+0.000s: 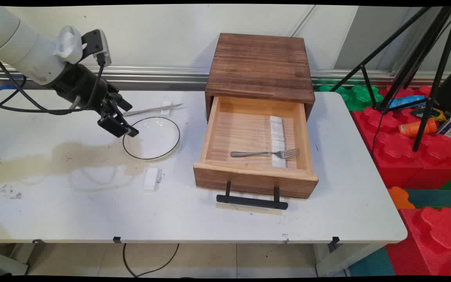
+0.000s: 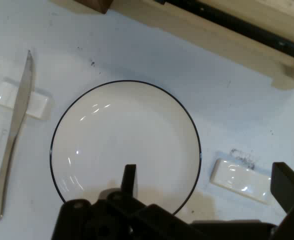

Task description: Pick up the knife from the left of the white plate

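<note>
Claw hovering over the plate's rim, holding nothing

The claw (image 1: 119, 124) is hanging spread and empty at the left rim of the plate (image 1: 152, 138); beyond the plate a knife (image 1: 153, 110) is lying, and right of it a fork (image 1: 266, 153) is sitting in the open drawer (image 1: 255, 178) on the counter (image 1: 170, 215).

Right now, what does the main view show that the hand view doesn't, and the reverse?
Only the main view shows the fork in the open wooden drawer, a tripod and red blocks. Only the hand view shows up close the jaws spread wide over the plate's edge. Both show the gripper, black-rimmed plate, knife on its white rest, and second rest.
</note>
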`<state>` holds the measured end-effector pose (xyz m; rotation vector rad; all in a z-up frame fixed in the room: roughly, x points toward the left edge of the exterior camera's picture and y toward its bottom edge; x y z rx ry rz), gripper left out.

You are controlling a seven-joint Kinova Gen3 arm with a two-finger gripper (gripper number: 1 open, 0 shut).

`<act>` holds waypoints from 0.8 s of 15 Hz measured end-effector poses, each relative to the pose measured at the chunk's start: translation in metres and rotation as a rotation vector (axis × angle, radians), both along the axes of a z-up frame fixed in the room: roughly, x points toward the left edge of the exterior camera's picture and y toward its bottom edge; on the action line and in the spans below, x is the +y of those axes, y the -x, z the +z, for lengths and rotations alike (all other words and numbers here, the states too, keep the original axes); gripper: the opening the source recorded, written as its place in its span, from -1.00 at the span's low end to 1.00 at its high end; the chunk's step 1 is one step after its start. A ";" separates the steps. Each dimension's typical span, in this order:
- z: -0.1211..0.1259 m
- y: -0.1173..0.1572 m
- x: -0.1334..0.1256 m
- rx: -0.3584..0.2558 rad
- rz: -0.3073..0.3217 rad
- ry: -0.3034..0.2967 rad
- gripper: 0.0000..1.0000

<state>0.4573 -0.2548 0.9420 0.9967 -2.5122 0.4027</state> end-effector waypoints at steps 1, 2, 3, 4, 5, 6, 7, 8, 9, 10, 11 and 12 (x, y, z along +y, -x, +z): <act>-0.001 0.000 -0.003 -0.010 -0.010 -0.001 1.00; -0.001 -0.001 -0.009 -0.022 -0.023 0.002 1.00; -0.001 -0.002 -0.015 -0.033 -0.032 0.005 1.00; -0.001 -0.003 -0.020 -0.041 -0.038 0.008 1.00; -0.001 -0.006 -0.028 -0.052 -0.043 0.012 1.00; -0.001 -0.009 -0.038 -0.064 -0.047 0.016 1.00; -0.001 -0.014 -0.048 -0.075 -0.049 0.021 1.00; -0.001 -0.017 -0.057 -0.085 -0.051 0.024 1.00; -0.001 -0.020 -0.063 -0.091 -0.051 0.025 1.00; -0.002 -0.024 -0.075 -0.101 -0.050 0.027 1.00; -0.004 -0.029 -0.085 -0.111 -0.047 0.027 1.00; -0.006 -0.033 -0.096 -0.121 -0.042 0.025 1.00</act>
